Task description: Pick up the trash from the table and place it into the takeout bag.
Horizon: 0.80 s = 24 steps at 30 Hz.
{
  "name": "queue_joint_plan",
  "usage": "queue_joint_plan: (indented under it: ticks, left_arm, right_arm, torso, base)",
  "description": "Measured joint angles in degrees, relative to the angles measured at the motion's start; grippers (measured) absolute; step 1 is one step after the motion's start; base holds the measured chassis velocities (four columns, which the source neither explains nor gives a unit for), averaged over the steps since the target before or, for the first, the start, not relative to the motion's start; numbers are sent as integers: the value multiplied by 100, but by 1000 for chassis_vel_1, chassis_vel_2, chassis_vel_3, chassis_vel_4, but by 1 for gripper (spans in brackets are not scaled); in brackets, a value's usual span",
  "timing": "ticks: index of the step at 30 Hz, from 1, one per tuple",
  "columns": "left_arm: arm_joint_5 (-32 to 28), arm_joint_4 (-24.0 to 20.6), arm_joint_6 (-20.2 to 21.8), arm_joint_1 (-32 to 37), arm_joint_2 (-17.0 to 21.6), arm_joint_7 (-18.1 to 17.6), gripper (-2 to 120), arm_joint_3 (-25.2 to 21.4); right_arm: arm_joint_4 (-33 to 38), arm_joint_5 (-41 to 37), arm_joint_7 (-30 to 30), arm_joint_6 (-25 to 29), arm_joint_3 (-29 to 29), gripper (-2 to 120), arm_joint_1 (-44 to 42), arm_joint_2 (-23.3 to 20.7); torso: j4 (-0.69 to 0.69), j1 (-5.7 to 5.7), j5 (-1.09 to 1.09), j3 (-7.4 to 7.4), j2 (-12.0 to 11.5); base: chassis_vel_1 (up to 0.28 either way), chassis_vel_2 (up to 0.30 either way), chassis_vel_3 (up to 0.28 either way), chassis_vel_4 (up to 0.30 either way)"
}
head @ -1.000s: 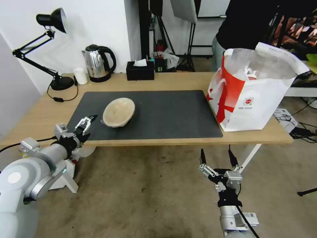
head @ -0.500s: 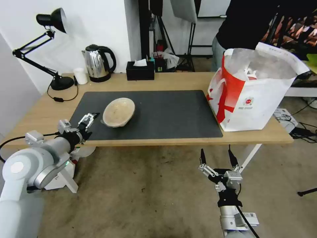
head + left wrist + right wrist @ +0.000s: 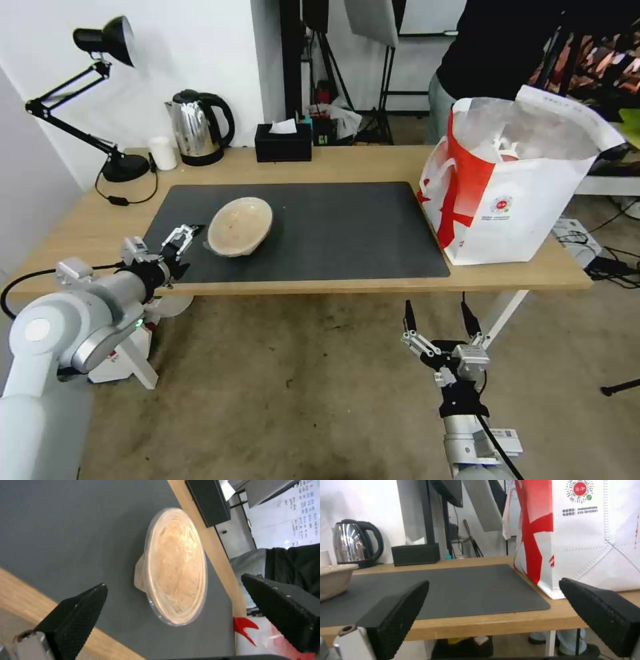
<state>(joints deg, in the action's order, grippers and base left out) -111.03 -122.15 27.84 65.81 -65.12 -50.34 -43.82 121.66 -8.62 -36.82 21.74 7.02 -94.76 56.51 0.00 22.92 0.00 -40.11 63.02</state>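
The shallow beige bowl [image 3: 239, 226] sits on the table's [image 3: 347, 163] mat. The left end effector [image 3: 181, 238], open beside it, should straddle the rim squarely; the right end effector [image 3: 437, 319] waits open.

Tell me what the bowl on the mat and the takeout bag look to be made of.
Shallow beige bowl: likely moulded paper pulp, matte and fibrous-looking, with a clear glossy plastic lid or film showing at its rim. Takeout bag: apparently woven or nonwoven fabric with visible stitching, lined with silvery foil.
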Motion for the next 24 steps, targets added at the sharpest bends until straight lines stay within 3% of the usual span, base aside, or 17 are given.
queue_joint_plan:
  ticks: [24]
  left_arm:
    - [-62, 762, -44, -591, 117, -115, 100, 406]
  right_arm:
    - [0, 0, 0, 0, 0, 100, 0, 0]
  torso:
    - [0, 0, 0, 0, 0]
  base:
    - [0, 0, 0, 0]
